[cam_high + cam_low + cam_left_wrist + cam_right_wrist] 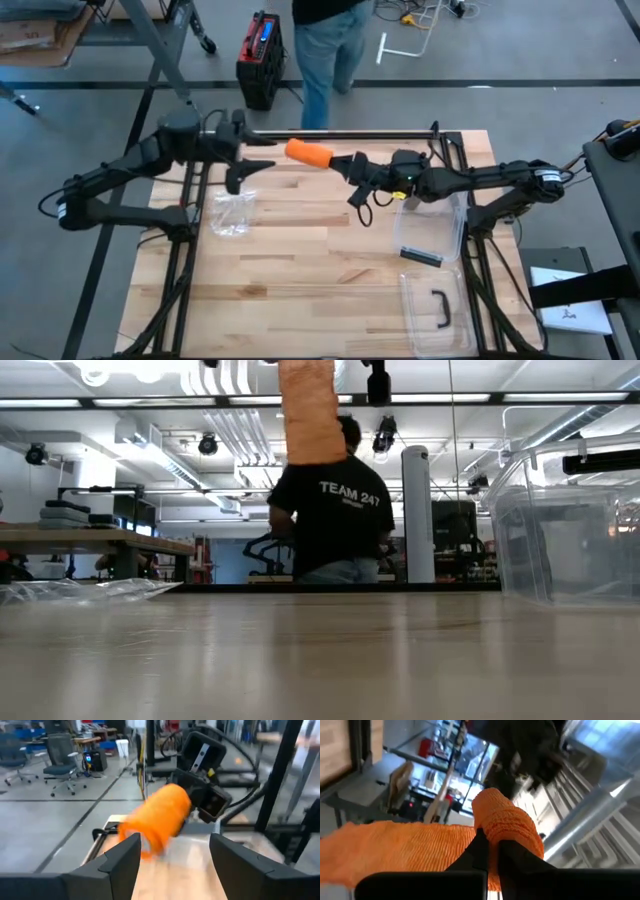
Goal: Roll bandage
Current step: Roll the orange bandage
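Orange bandage roll (309,153): held in the air above the table's far edge, between the 2 arms. Right gripper (344,164): fingers clamped on 1 end of the roll. Left gripper (243,165): fingers (118,862) spread apart, holding nothing, just beside the roll. Clear plastic bag (230,214): flat on wooden table (320,280). Clear bin (432,232): beneath right arm. Person (335,510): standing beyond table.

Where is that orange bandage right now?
From above, the orange bandage hangs in the air over the table's far edge, pinched by the right gripper, with the open left gripper just beside it.
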Tool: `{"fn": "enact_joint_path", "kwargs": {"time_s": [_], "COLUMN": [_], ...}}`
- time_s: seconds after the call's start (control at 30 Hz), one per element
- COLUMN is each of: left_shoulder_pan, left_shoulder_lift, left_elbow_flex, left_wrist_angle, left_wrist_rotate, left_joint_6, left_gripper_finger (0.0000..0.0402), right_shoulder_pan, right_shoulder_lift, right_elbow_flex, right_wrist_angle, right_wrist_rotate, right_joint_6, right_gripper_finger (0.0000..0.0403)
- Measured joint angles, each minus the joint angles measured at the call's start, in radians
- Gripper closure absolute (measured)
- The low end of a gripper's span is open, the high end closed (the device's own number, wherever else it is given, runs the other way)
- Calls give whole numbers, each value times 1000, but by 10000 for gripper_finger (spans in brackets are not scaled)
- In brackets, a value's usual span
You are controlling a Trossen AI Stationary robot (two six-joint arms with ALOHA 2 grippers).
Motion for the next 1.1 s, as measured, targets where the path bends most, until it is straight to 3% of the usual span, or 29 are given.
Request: {"fn": "enact_joint_path", "kwargs": {"time_s": [0.17, 0.37, 0.53, 0.73, 0.93, 1.1], "left_shoulder_pan": [0, 0, 4, 4, 4, 4], "left_shoulder_lift": [142, 256, 342, 397, 391, 395], "left_elbow_flex": [147, 295, 392, 403, 389, 375], "left_wrist_angle": [-94, -250, -360, -387, -394, -388], "left_wrist_rotate": [79, 89, 154, 254, 280, 280], "left_joint_6": [86, 275, 287, 289, 302, 293], "left_gripper_finger": [155, 129, 121, 126, 141, 176], "right_shoulder_pan": [18, 44, 56, 60, 60, 60], "right_shoulder_lift": [8, 8, 8, 8, 8, 10], "right_elbow_flex": [0, 0, 0, 0, 0, 0], "right_wrist_angle": [-7, -49, -49, -42, -41, -41], "right_wrist_rotate": [-19, -24, -20, -16, -16, -16], "right_joint_6": [-56, -201, -266, -312, -311, -311], "right_gripper_finger": [394, 394, 394, 394, 394, 394]}}
